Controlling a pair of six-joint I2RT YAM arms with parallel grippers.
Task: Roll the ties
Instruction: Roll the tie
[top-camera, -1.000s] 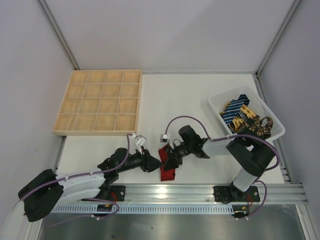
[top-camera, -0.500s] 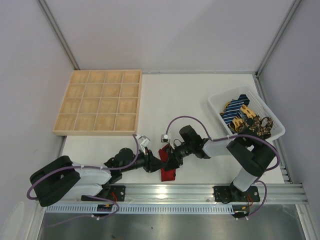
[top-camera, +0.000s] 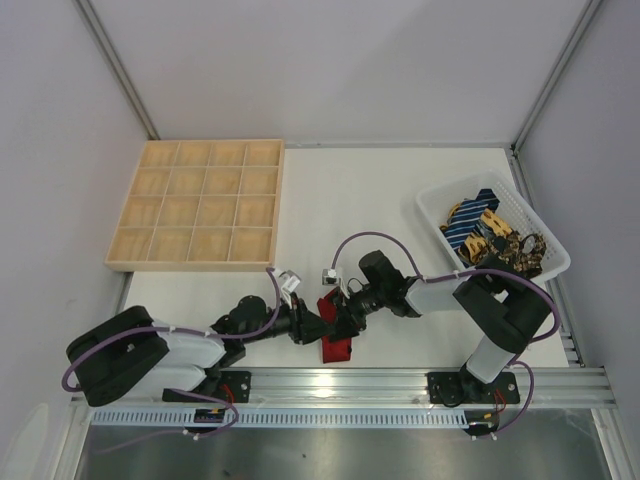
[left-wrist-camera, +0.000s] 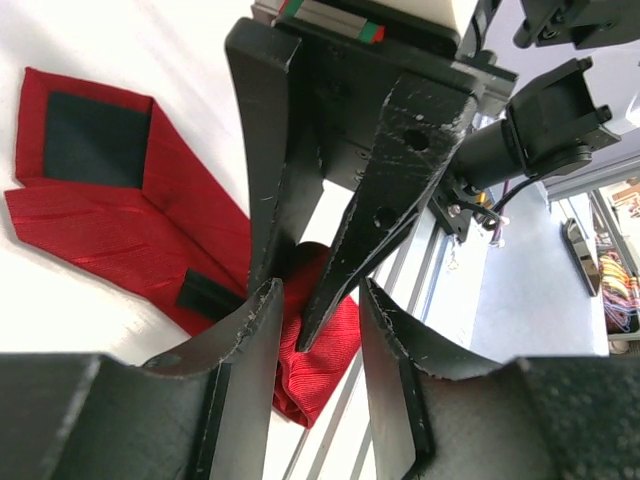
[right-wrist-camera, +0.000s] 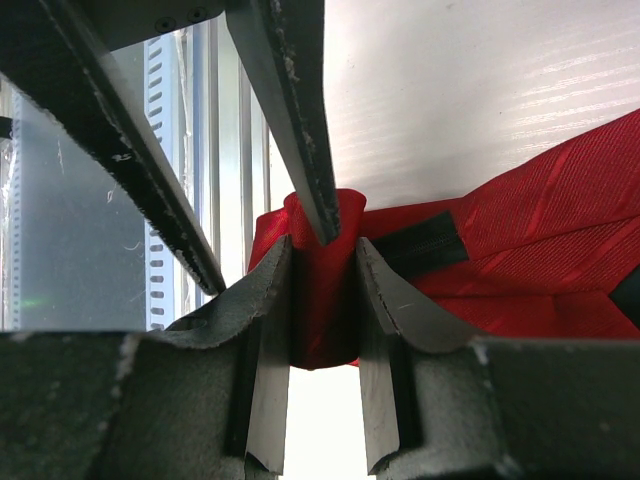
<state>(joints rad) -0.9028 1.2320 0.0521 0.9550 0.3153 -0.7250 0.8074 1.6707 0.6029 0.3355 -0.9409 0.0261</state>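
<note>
Right tool (right-wrist-camera: 322, 290) clamped on rolled fold of red tie (right-wrist-camera: 520, 240), low over near table (top-camera: 380, 190). Left tool (left-wrist-camera: 312, 345) spread, one finger seemingly poked into that roll, touching it. Other ties (top-camera: 480, 228) heaped in white basket (top-camera: 432, 212), far right.

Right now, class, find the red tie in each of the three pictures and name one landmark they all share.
Top view: the red tie lies near the front edge of the table, between the two grippers.
Left wrist view: it spreads from upper left to bottom centre.
Right wrist view: a folded part stands between the right gripper's fingers, the rest running off right.
Shared landmark: the metal rail along the table's front edge.
</note>
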